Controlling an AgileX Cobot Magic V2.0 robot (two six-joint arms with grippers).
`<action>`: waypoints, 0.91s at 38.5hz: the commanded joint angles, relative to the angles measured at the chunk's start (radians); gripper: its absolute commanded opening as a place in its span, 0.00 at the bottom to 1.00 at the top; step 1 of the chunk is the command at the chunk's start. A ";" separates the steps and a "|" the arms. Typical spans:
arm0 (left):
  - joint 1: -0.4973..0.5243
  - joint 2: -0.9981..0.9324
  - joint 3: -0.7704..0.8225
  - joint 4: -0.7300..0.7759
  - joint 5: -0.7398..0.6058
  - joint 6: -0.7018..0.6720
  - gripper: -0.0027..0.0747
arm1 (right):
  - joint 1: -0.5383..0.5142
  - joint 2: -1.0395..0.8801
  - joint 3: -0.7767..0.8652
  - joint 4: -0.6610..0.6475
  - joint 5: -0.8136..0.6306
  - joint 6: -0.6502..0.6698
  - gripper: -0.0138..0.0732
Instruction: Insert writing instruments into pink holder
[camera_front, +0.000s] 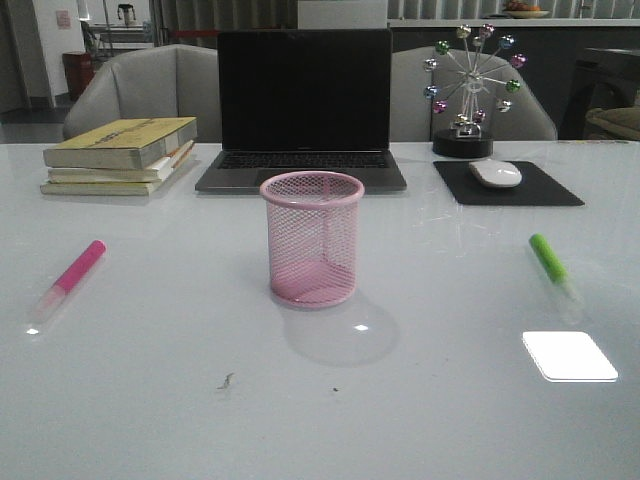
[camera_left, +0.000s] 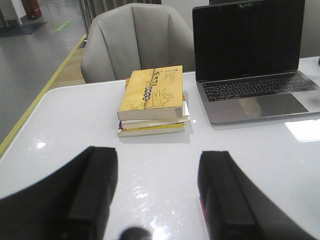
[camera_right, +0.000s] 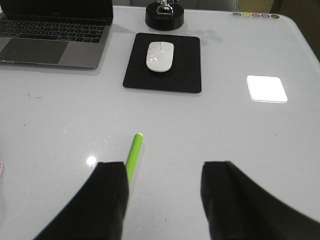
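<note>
Highlighters lie flat on counter (camera_front: 320, 420): pink marker (camera_front: 72, 275) left, green marker (camera_front: 553, 264) right, pink holder (camera_front: 312, 238) empty btwn. Both grippers, left (camera_left: 157, 192) & right (camera_right: 165, 200), spread, holding nothing. We're pre-grasp; next we'd lower right gripper over green marker.

Grey chairs (camera_front: 150, 90) behind glossy white table (camera_front: 150, 400).

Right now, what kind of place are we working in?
Probably an office desk: an open laptop, stacked books, and a mouse on its pad, with chairs behind.
</note>
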 joint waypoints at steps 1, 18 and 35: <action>-0.010 -0.001 -0.036 -0.011 -0.083 -0.008 0.61 | -0.005 0.005 -0.035 -0.012 -0.089 0.000 0.71; -0.010 0.017 -0.036 -0.012 -0.085 -0.008 0.61 | -0.004 0.499 -0.478 0.034 0.393 0.000 0.71; -0.010 0.017 -0.036 -0.012 -0.085 -0.008 0.61 | 0.058 0.909 -0.880 0.085 0.632 -0.063 0.71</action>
